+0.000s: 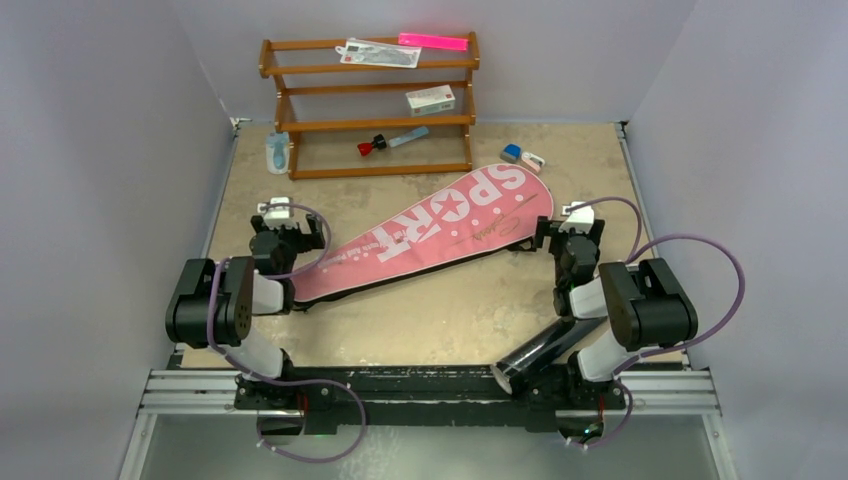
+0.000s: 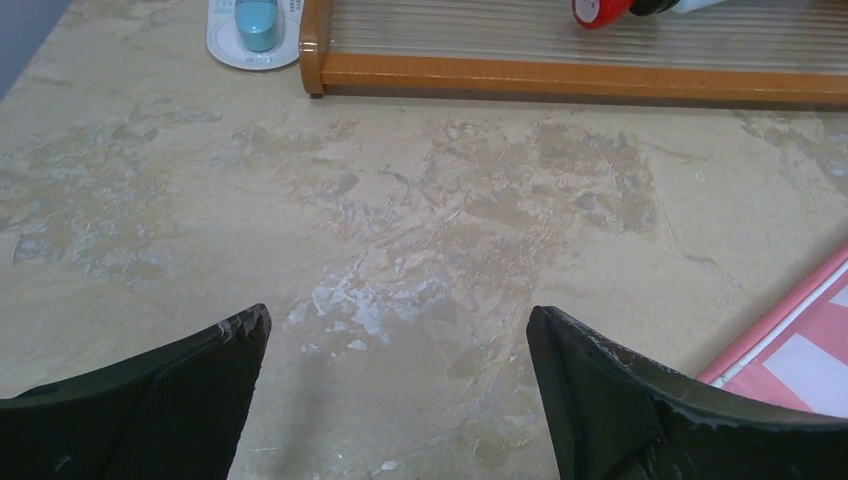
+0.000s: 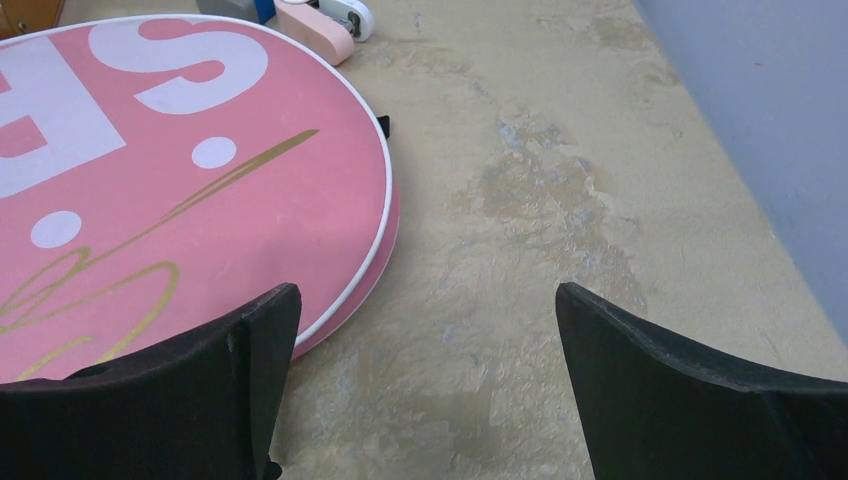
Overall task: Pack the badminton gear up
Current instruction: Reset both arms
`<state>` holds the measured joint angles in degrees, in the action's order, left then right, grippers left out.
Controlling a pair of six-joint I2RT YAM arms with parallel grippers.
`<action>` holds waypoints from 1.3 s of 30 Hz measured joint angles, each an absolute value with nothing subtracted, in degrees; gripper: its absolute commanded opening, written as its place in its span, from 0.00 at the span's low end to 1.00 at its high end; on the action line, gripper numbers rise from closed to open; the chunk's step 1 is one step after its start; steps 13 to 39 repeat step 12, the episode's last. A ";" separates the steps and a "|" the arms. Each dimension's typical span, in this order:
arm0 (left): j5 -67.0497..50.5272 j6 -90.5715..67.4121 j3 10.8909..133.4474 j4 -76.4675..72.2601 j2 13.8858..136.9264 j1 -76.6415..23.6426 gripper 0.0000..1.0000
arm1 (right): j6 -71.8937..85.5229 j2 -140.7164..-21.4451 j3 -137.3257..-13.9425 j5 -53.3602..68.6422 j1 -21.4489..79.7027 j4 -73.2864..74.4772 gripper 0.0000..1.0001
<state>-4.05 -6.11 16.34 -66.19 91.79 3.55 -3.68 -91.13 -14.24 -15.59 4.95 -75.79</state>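
Note:
The large pink "SPORT" racket bag (image 1: 430,233) lies closed and diagonal across the table; its round head end shows in the right wrist view (image 3: 180,180), its narrow end in the left wrist view (image 2: 800,345). The long black tube (image 1: 545,350) lies at the near right, by the right arm's base. My left gripper (image 1: 287,222) is open and empty just behind the bag's narrow end (image 2: 398,330). My right gripper (image 1: 567,228) is open and empty just right of the bag's head (image 3: 428,305). No rackets or shuttlecocks are in view.
A wooden shelf rack (image 1: 370,105) stands at the back with a red-capped blue tool (image 1: 390,141), a small white box (image 1: 430,99) and packets on it. A white-and-teal item (image 1: 276,152) lies left of the rack. Small blue and pink items (image 1: 522,156) lie behind the bag.

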 measured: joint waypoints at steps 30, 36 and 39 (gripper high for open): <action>-4.05 -5.21 16.34 -65.01 91.81 3.55 1.00 | -3.66 -91.13 -14.24 -15.57 4.95 -75.79 0.99; -4.05 -5.21 16.34 -65.01 91.81 3.55 1.00 | -3.66 -91.13 -14.24 -15.57 4.95 -75.79 0.99; -4.05 -5.21 16.34 -65.01 91.81 3.55 1.00 | -3.66 -91.13 -14.24 -15.57 4.95 -75.79 0.99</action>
